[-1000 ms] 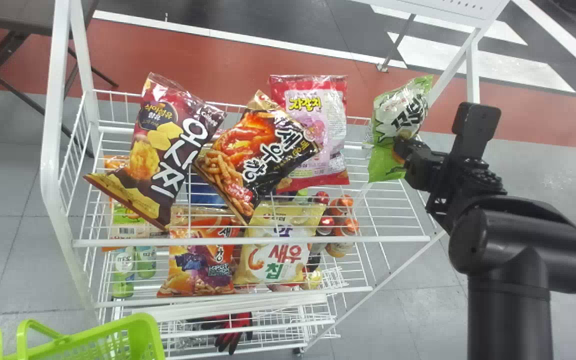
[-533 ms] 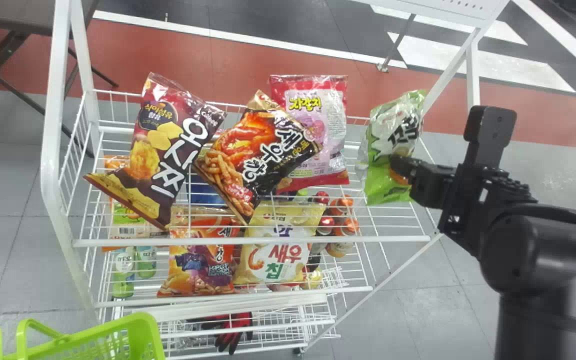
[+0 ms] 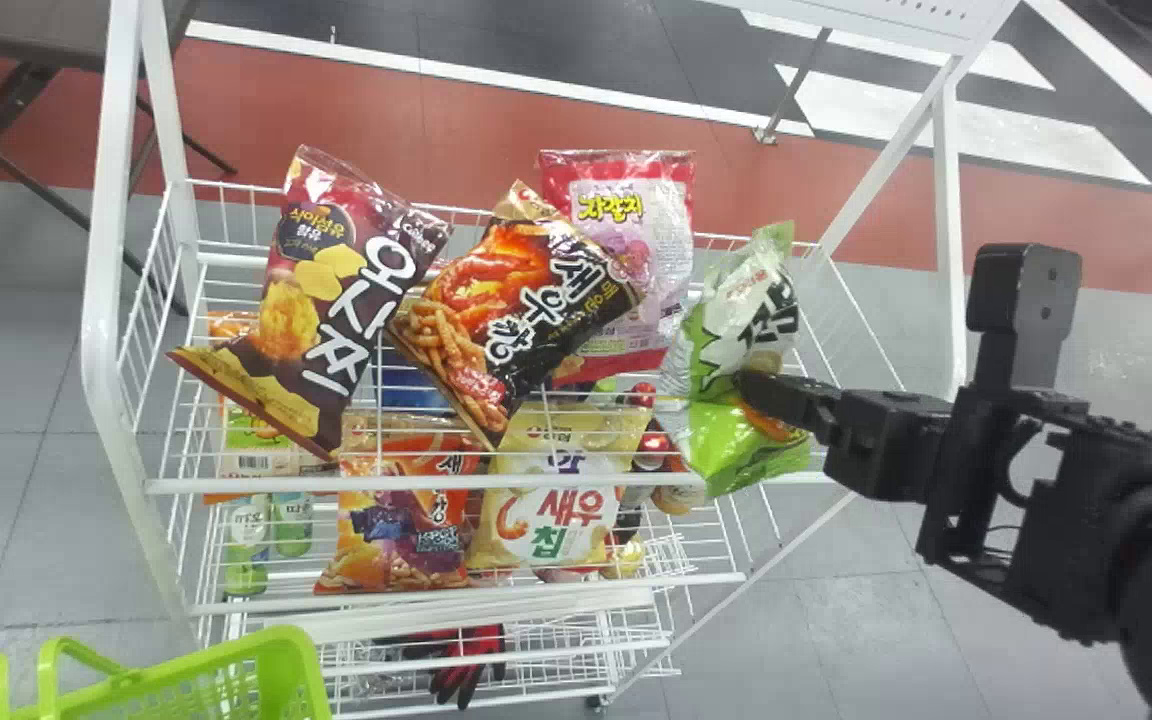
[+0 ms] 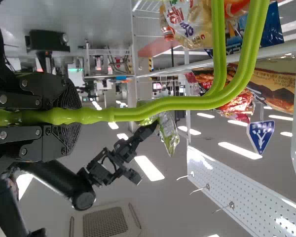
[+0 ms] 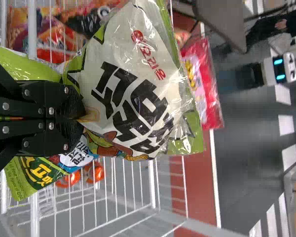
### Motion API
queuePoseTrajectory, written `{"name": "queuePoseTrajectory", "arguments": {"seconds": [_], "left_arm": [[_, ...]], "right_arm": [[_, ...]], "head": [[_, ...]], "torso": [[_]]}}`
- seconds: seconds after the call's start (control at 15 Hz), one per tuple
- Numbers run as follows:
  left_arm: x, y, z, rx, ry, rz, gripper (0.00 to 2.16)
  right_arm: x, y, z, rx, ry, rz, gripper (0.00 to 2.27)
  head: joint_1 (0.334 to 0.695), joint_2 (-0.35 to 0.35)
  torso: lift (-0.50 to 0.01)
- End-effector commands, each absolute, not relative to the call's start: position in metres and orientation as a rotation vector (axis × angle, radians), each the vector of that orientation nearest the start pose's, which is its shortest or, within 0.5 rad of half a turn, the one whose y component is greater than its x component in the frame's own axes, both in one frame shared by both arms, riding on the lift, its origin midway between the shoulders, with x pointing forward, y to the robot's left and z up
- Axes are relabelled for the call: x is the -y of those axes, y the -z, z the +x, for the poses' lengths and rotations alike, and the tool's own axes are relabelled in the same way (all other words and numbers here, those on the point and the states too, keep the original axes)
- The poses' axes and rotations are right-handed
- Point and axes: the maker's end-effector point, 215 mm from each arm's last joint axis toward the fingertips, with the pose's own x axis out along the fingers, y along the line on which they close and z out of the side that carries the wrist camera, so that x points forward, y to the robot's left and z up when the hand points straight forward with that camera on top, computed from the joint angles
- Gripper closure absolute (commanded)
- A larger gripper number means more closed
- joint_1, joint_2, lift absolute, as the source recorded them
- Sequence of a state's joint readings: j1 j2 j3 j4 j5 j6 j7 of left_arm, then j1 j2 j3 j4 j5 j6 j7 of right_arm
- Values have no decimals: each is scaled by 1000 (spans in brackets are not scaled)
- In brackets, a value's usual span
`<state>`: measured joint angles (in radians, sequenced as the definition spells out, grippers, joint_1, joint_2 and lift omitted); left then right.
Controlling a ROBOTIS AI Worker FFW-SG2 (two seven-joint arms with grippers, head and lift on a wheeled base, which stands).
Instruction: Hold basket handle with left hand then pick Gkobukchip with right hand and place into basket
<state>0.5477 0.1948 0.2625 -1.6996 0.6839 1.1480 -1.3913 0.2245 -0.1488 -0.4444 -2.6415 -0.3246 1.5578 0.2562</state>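
White wire shelving (image 3: 104, 250) spans the middle. At three o'clock the right hand (image 3: 748, 385) clamps the Gkobukchip (image 3: 741, 320); the left hand (image 4: 71, 116) grips the handle (image 4: 163, 104), basket (image 3: 286, 660) at eight. Carried low, the bag could snag the front rail (image 3: 266, 486) and slip.

**Glossy film, smooth plastic, painted metal**

Your Gkobukchip bag (image 3: 734, 325) is glossy, crinkled plastic film. Your basket (image 3: 288, 662) looks like smooth plastic, its handle (image 4: 175, 102) shiny. You face a rack (image 3: 501, 484) of smooth, painted metal wire. Your right pincer (image 3: 758, 392) is matt black, with shiny metal screws and rough-textured pads (image 5: 73, 102).
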Motion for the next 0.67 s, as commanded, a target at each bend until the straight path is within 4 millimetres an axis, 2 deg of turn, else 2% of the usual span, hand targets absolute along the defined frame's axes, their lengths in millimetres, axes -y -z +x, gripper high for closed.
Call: {"name": "queuePoseTrajectory", "arguments": {"seconds": [0.0, 0.13, 0.2, 0.4, 0.47, 0.53, 0.6], "left_arm": [[-141, 443, 190, -792, 1053, -1424, 2152], [-140, 443, 190, -788, 1056, -1424, 2152], [-140, 442, 190, -789, 1057, -1427, 2152], [-141, 441, 190, -784, 1058, -1431, 2152], [-141, 441, 190, -784, 1059, -1431, 2152], [-141, 440, 191, -781, 1061, -1432, 2152], [-141, 439, 191, -779, 1061, -1433, 2152]], "right_arm": [[270, 303, 380, -664, -206, 116, 2250], [229, 315, 370, -699, -296, 112, 2250], [212, 317, 366, -706, -340, 114, 2250], [155, 332, 348, -753, -479, 122, 2250], [138, 340, 339, -779, -520, 127, 2250], [121, 349, 331, -807, -565, 136, 2250], [109, 358, 324, -835, -591, 140, 2250]], "head": [[695, -350], [695, -309], [695, -251], [695, -152], [695, -123], [695, -51], [695, -21]], "torso": [[0], [0], [0], [0], [0], [0], [0]]}}
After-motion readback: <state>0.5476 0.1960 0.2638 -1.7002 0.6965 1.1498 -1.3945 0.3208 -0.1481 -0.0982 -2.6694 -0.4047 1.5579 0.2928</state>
